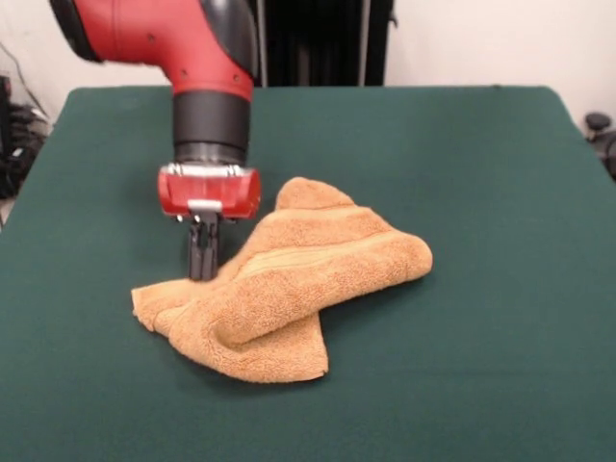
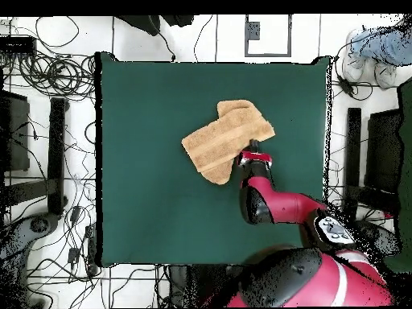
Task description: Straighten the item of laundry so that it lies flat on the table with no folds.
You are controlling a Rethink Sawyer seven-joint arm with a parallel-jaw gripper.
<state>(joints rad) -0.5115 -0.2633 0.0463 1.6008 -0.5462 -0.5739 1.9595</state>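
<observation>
The tan-orange towel (image 1: 289,289) lies bunched in the middle of the dark green table (image 1: 481,192), folded over itself in several layers, with a woven stripe band showing on top. No care tag shows. My gripper (image 1: 203,274) points down at a slant at the towel's far left edge, its black fingers (image 1: 197,252) pressed together on the cloth at table level. In the overhead view the towel (image 2: 225,141) lies just above and left of the gripper (image 2: 253,154), near the middle of the table (image 2: 145,161).
The red arm (image 2: 273,201) reaches in from the table's bottom right in the overhead view. A person's legs and shoes (image 2: 376,47) show past the table's top right corner. Cables and stands lie on the floor around the table.
</observation>
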